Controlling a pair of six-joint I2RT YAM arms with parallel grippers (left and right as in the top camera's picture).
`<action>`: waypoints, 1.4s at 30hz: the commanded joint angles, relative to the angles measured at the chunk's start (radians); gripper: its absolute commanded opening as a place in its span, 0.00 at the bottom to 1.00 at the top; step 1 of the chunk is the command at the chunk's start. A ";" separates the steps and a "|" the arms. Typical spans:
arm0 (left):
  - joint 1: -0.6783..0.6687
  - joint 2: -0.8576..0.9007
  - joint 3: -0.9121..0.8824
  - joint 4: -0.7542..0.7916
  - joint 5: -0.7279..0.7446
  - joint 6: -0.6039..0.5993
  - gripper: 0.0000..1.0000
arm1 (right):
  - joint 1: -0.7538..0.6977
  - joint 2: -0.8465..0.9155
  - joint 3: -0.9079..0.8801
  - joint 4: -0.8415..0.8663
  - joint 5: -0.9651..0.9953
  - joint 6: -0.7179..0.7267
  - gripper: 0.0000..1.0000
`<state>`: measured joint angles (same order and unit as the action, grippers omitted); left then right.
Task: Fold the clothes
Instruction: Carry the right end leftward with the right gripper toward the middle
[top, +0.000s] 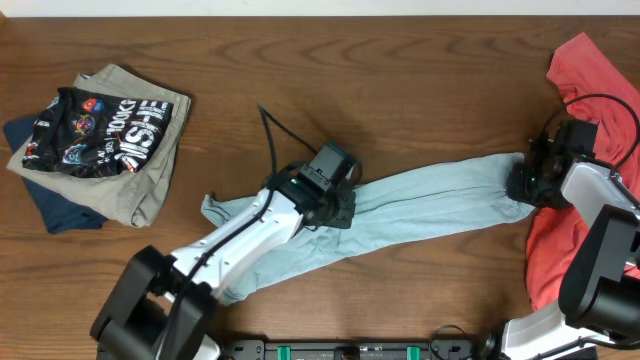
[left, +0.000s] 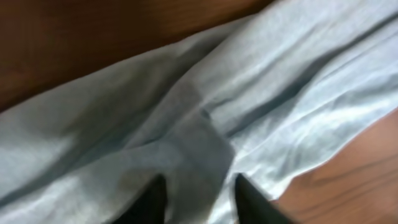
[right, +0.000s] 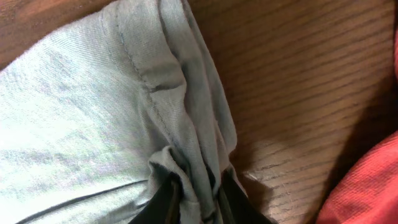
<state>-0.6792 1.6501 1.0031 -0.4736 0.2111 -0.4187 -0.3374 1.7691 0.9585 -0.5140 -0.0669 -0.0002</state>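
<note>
Soft, even light from above falls on the wooden table (top: 400, 60), bright enough to keep the grain crisp across the overhead view, with only faint shadows along the edges of the pale blue T-shirt (top: 440, 200). The left wrist view is dim and badly out of focus, its upper left corner sinking into brown murk, its fingers (left: 149, 202) mere dark smears. The right wrist view is sharp on weave and grain, with deep shadow at lower right.
</note>
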 joint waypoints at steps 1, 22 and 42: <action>0.000 0.025 -0.007 -0.002 0.005 0.004 0.48 | -0.011 0.000 -0.008 -0.002 0.007 0.014 0.18; 0.365 -0.372 0.010 -0.332 -0.085 0.039 0.51 | 0.014 -0.110 0.008 -0.018 -0.073 -0.080 0.01; 0.388 -0.371 0.002 -0.360 -0.085 0.039 0.51 | 0.505 -0.239 0.008 -0.201 -0.064 -0.132 0.01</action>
<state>-0.2962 1.2804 1.0065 -0.8303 0.1387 -0.3820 0.1051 1.5436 0.9588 -0.7067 -0.1223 -0.1192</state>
